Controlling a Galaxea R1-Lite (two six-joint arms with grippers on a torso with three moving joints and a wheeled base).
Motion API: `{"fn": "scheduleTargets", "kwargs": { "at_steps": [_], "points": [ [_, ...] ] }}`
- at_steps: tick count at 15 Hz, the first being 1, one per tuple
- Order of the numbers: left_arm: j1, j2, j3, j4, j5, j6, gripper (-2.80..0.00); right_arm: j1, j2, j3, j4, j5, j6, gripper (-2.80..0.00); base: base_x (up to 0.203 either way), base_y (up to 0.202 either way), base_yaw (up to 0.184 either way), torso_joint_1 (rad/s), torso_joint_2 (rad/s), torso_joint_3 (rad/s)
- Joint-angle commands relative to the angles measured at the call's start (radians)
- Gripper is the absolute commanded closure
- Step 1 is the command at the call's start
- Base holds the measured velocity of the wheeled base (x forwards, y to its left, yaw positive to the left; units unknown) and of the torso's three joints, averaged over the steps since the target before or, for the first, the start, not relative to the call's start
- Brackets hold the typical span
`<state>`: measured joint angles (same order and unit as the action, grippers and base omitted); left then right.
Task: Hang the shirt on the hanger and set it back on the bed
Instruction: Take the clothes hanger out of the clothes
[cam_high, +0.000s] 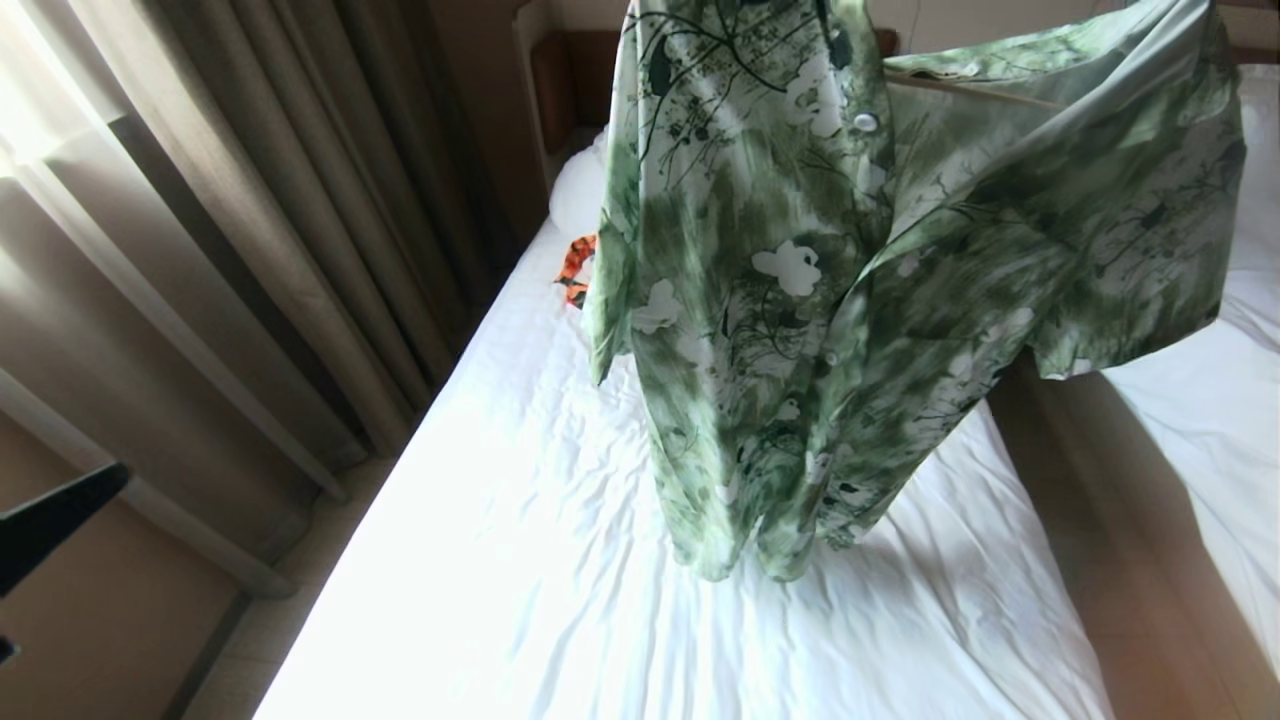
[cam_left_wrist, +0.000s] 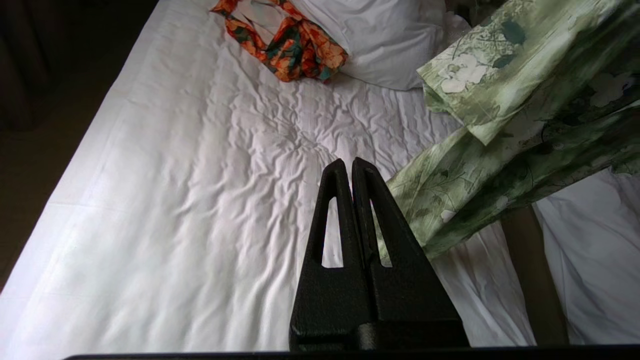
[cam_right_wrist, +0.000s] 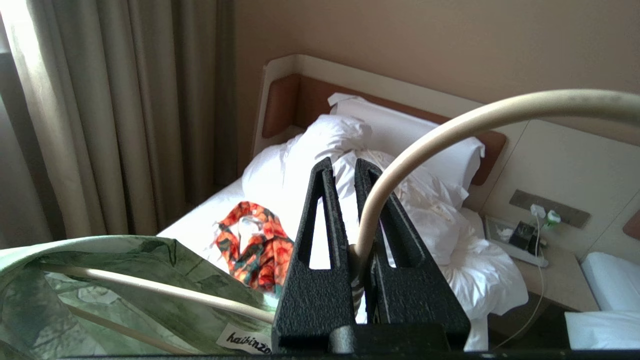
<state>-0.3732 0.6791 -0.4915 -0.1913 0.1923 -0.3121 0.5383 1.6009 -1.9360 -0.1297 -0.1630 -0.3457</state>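
Note:
The green and white flowered shirt (cam_high: 800, 300) hangs in the air over the bed (cam_high: 560, 560), its hem just above the wrinkled white sheet. One cream arm of the hanger (cam_high: 985, 95) shows inside its open front. My right gripper (cam_right_wrist: 345, 167) is shut on the hanger (cam_right_wrist: 450, 125) at the base of its hook, with the shirt (cam_right_wrist: 100, 300) draped below it. My left gripper (cam_left_wrist: 348, 167) is shut on nothing and hovers over the bed (cam_left_wrist: 175, 210), well to the left of the shirt. In the head view only the right gripper is out of sight.
An orange-and-dark-green garment (cam_left_wrist: 290, 45) lies near the pillow (cam_left_wrist: 385, 40) and bunched duvet (cam_right_wrist: 450, 220). Curtains (cam_high: 250, 200) run along the bed's left side. A second white bed (cam_high: 1200, 420) stands to the right across a narrow floor gap (cam_high: 1090, 520), with a nightstand (cam_right_wrist: 550, 270) at its head.

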Motion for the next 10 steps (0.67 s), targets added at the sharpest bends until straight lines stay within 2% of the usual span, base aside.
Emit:
{"fn": "scheduleTargets", "kwargs": {
  "at_steps": [1,3,4,5,8,10],
  "points": [
    [-0.002,0.069,-0.089,0.042,-0.001,0.001,0.0,0.003,0.012,0.025,0.001,-0.001,0.011,0.0,0.0,0.0,0.0,0.0,0.0,0.0],
    [-0.024,0.172,-0.253,0.144,-0.008,0.021,0.0,0.005,0.032,0.046,-0.002,-0.003,0.025,0.0,0.0,0.0,0.0,0.0,0.0,0.0],
    [-0.052,0.227,-0.304,0.173,-0.009,0.028,0.0,0.007,0.038,0.06,-0.004,-0.005,0.028,0.0,0.0,0.0,0.0,0.0,0.0,0.0],
    [-0.109,0.279,-0.352,0.188,-0.01,0.032,0.0,0.009,0.047,0.077,-0.008,-0.006,0.028,0.0,0.0,0.0,0.0,0.0,0.0,0.0],
    [-0.271,0.425,-0.47,0.197,-0.006,0.035,0.0,0.011,0.068,0.137,-0.02,-0.007,0.033,0.0,0.0,0.0,0.0,0.0,0.0,0.0],
    [-0.326,0.519,-0.507,0.166,-0.003,0.031,0.0,0.011,0.095,0.181,-0.106,-0.009,0.038,0.0,0.0,0.0,0.0,0.0,0.0,0.0]
  ]
}}
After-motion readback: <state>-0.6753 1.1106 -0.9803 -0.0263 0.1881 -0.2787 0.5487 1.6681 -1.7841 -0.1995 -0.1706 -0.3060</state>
